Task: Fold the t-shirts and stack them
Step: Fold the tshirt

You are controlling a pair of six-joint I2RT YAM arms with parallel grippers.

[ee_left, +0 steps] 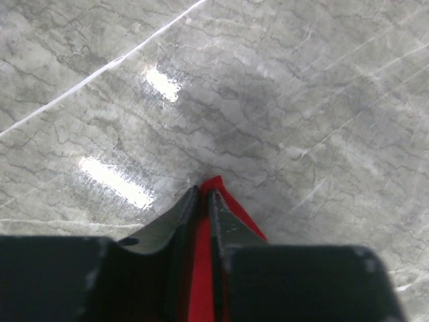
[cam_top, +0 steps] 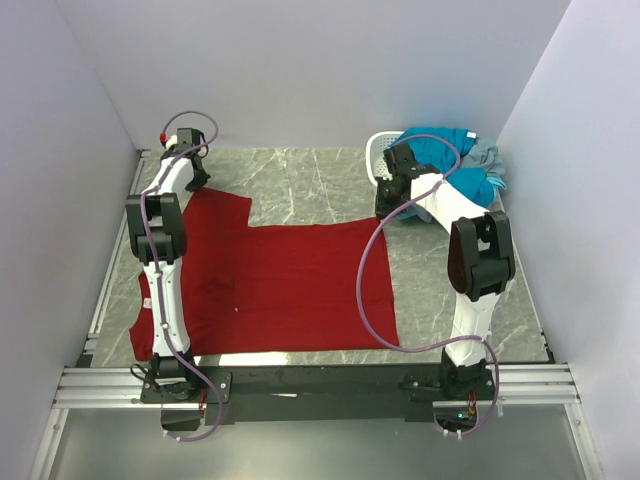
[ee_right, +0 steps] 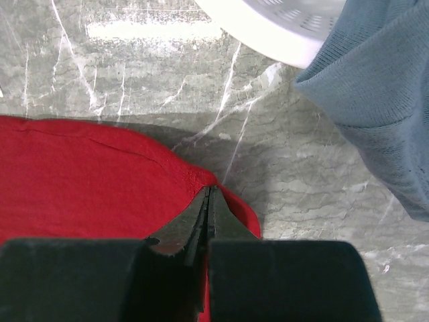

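Observation:
The dark red t-shirt [cam_top: 280, 285] lies spread flat on the marble table. My left gripper [cam_top: 193, 178] is shut on its far left corner by a sleeve; in the left wrist view [ee_left: 203, 193] red cloth [ee_left: 201, 268] runs between the shut jaws. My right gripper [cam_top: 388, 205] is shut on the shirt's far right corner; in the right wrist view [ee_right: 208, 190] the red cloth [ee_right: 87, 181] bunches at the tips. Teal-blue [cam_top: 445, 150] and grey [cam_top: 487, 160] t-shirts are heaped at the back right; grey cloth [ee_right: 382, 100] shows in the right wrist view.
A white perforated basket [cam_top: 381, 152] stands at the back right under the heaped shirts; its rim [ee_right: 281, 27] is close ahead of my right gripper. White walls close in the table on three sides. Bare marble [cam_top: 300, 180] lies beyond the red shirt.

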